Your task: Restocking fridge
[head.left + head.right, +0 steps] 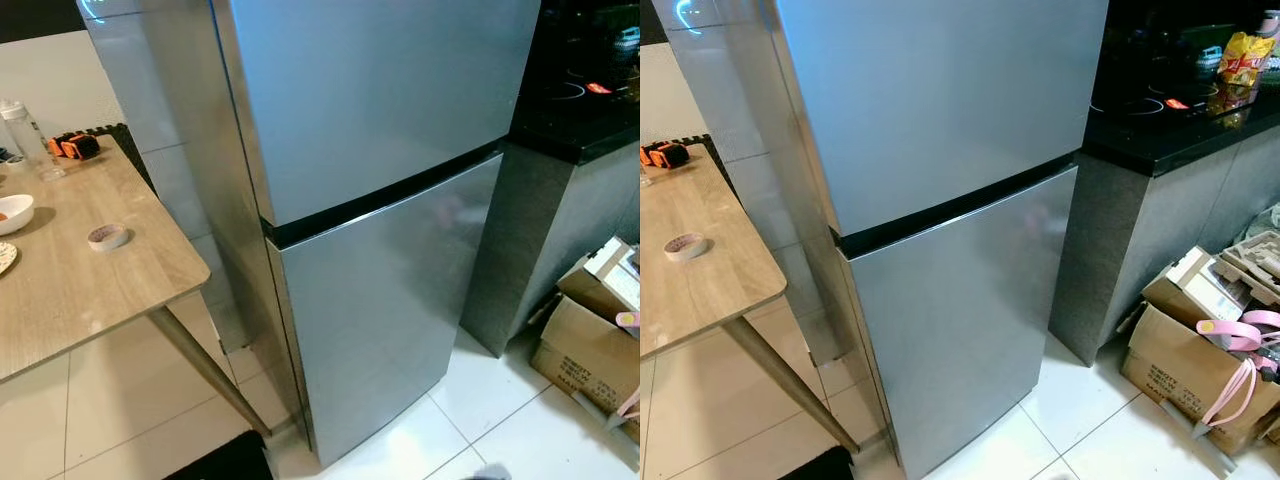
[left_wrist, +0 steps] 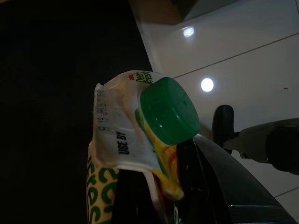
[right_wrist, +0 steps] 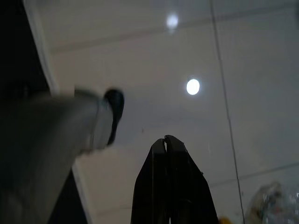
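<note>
On your left, the wooden table (image 1: 70,290) carries a tape roll (image 1: 107,236) near its fridge-side edge and a white bowl (image 1: 14,212) at its far left edge. Straight ahead, the silver fridge (image 1: 380,250) stands with both of its 2 doors shut, the black counter (image 1: 1170,130) just beside it. Your left gripper (image 2: 173,186) has its fingers clamped on a juice carton (image 2: 126,140), its green cap (image 2: 169,110) pointing up toward the wrist, long axis along the fingers. Your right gripper (image 3: 166,142) hangs over the floor tiles, fingers pressed together, holding nothing. I judge that free arm the one to open a door first.
</note>
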Robot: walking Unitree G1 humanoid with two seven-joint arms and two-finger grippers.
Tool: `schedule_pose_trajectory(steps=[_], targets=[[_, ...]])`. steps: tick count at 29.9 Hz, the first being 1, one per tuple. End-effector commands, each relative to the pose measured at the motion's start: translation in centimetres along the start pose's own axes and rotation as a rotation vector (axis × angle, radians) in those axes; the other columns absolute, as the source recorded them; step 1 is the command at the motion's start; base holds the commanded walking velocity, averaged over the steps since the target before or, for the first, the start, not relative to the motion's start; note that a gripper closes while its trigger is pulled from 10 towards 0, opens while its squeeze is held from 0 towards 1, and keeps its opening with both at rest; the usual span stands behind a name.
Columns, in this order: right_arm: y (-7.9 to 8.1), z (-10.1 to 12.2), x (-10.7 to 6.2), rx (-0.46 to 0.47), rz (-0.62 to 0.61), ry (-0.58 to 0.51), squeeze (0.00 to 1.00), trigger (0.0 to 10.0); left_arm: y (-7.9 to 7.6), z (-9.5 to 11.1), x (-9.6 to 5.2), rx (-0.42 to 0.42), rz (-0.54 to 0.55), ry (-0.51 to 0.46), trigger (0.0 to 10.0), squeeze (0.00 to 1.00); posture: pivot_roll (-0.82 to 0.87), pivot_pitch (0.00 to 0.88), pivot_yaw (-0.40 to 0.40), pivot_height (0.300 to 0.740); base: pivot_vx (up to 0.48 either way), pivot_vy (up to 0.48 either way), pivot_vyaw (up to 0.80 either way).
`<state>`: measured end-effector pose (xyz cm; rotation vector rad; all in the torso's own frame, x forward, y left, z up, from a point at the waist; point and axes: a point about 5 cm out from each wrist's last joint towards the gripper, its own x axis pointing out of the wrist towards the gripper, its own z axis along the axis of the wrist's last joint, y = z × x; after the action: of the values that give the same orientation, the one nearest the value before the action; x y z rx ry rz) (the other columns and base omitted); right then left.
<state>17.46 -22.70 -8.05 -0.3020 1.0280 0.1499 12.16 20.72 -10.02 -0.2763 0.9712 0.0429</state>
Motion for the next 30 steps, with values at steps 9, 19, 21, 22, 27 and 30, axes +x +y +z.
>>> schedule_pose_trajectory(steps=[9,19,21,22,27,30], targets=[[-3.9,9.7,-1.6,0.171,0.314,-0.467,1.00,10.0,-0.4,-0.1,0.1,-0.019,-0.009,-0.013,10.0,0.00,-0.08,0.000,0.024,0.740,0.000,0.000,0.00],[-6.0,18.8,-7.6,0.000,0.811,-0.917,1.00,10.0,-0.4,-0.1,0.1,-0.026,-0.011,-0.015,10.0,0.00,-0.08,0.000,0.025,0.740,0.000,0.000,0.00],[-6.2,20.2,-8.8,-0.049,0.858,-0.988,1.00,10.0,-0.3,-0.1,0.0,-0.026,-0.011,-0.016,10.0,0.00,-0.08,0.000,0.025,0.740,0.000,0.000,0.00],[-6.2,20.2,-8.8,-0.049,0.858,-0.988,1.00,10.0,-0.3,-0.1,0.0,-0.026,-0.011,-0.016,10.0,0.00,-0.08,0.000,0.025,0.740,0.000,0.000,0.00],[-6.2,23.6,-11.2,-0.178,0.886,-1.111,1.00,10.0,-0.2,-0.1,0.0,-0.023,-0.011,-0.016,10.0,0.00,-0.08,0.000,0.025,0.740,0.000,0.000,0.00],[-6.2,24.7,-11.6,-0.212,0.825,-1.123,1.00,10.0,-0.2,-0.1,0.0,-0.023,-0.011,-0.016,10.0,0.00,-0.08,0.000,0.025,0.740,0.000,0.000,0.00]])
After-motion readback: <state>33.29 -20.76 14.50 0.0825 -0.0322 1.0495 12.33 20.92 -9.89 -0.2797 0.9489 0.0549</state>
